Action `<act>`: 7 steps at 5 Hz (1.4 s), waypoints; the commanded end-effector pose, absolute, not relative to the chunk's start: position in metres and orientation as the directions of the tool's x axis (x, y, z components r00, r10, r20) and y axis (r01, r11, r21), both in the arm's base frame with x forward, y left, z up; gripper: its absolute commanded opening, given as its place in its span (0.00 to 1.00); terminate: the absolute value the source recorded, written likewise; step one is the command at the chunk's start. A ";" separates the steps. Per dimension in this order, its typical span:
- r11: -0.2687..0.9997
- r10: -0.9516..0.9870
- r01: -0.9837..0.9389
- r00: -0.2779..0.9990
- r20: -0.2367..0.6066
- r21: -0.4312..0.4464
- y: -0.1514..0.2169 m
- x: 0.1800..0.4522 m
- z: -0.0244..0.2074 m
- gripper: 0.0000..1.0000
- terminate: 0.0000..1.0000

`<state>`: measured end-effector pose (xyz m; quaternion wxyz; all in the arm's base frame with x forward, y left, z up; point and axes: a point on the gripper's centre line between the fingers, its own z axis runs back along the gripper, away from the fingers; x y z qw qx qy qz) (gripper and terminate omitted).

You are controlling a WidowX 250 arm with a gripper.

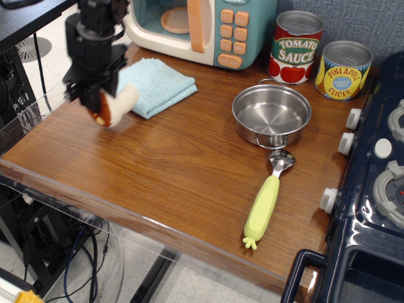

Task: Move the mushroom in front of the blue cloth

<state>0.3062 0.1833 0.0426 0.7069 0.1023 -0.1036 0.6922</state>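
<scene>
My gripper (101,104) is shut on the mushroom (117,104), a small plush with a reddish-brown cap and a cream-white stem that sticks out to the right. It hangs in the air over the left part of the wooden table, just left of and in front of the blue cloth (158,83). The blue cloth is a folded light blue towel lying flat at the back left of the table; its left corner is hidden behind the gripper.
A steel pot (271,115) stands right of centre. A yellow-green handled scoop (265,202) lies in front of it. A toy microwave (202,25) and two cans (295,45) stand at the back. A toy stove (379,170) is at the right. The table's left edge (25,136) is close to the gripper.
</scene>
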 end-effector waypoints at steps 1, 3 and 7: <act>-0.062 0.954 -0.998 -0.057 0.293 0.006 0.185 0.287 0.045 0.00 0.00; -0.070 0.956 -0.997 -0.057 0.286 0.032 0.186 0.288 0.044 1.00 0.00; -0.047 0.927 -0.999 -0.033 0.375 0.026 0.191 0.284 0.079 1.00 0.00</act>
